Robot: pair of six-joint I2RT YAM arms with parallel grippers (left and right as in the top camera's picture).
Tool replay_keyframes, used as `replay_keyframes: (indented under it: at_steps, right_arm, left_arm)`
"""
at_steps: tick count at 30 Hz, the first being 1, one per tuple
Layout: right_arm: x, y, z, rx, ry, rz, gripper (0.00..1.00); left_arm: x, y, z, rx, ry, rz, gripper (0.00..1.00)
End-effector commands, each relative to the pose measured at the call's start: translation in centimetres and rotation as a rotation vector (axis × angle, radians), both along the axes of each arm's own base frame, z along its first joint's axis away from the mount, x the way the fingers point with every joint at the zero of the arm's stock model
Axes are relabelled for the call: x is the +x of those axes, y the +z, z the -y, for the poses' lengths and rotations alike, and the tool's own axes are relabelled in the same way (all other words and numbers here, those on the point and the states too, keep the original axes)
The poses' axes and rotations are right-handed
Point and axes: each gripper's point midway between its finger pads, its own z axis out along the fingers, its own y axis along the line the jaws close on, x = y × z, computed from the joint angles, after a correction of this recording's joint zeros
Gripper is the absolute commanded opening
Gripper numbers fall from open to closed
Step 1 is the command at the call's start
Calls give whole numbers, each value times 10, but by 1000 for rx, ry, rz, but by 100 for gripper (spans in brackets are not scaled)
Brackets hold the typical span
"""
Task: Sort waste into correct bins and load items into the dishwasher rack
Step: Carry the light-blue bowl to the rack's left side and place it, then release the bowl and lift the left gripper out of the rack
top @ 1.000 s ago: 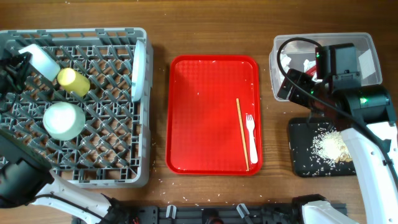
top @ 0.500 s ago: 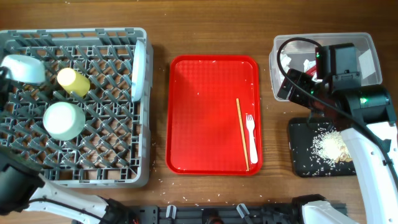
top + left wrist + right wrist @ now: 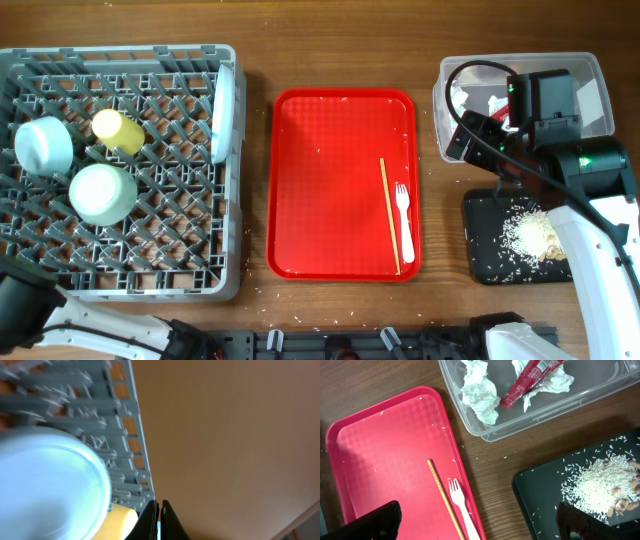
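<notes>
The grey dishwasher rack (image 3: 150, 250) holds a pale bowl (image 3: 43, 145) at its left, a yellow cup (image 3: 118, 131), a second bowl (image 3: 102, 193) and the plate (image 3: 222, 110) standing on edge at its right side. In the left wrist view my left gripper (image 3: 159, 520) is shut and empty, beside the blurred bowl (image 3: 50, 490) and the cup (image 3: 120, 520). My right gripper (image 3: 479, 522) is open and empty above the clear tub and black tray. The clear tub (image 3: 600, 390) contains tissue (image 3: 480, 392) and the red sachet (image 3: 532, 377). Rice (image 3: 600, 485) lies in the black tray (image 3: 540, 495).
The red tray (image 3: 330, 150) lies between the rack and the bins, with the fork (image 3: 404, 220) and chopstick (image 3: 389, 215) at its right side. Rice grains are scattered on the tray and the table. My right arm (image 3: 585, 170) hangs over the tub (image 3: 600, 70) and black tray (image 3: 490, 260).
The pale bowl went from my left gripper at the rack's upper left corner down into the rack. The left gripper let go, pulled out of the overhead view and shut. The right arm stayed still.
</notes>
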Motion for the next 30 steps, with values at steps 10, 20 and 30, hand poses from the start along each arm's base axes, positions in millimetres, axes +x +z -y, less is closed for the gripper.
replay_keyframes:
  at_steps: [10,20,30]
  right_arm:
    - [0,3,3,-16,3,9,100]
    - [0,3,3,-16,3,9,100]
    - [0,3,3,-16,3,9,100]
  left_arm:
    - [-32,21,-33,517,299,-390,4]
    - [-2,-38,20,616,109,-604,4]
    - [-21,-56,1,772,208,-867,4]
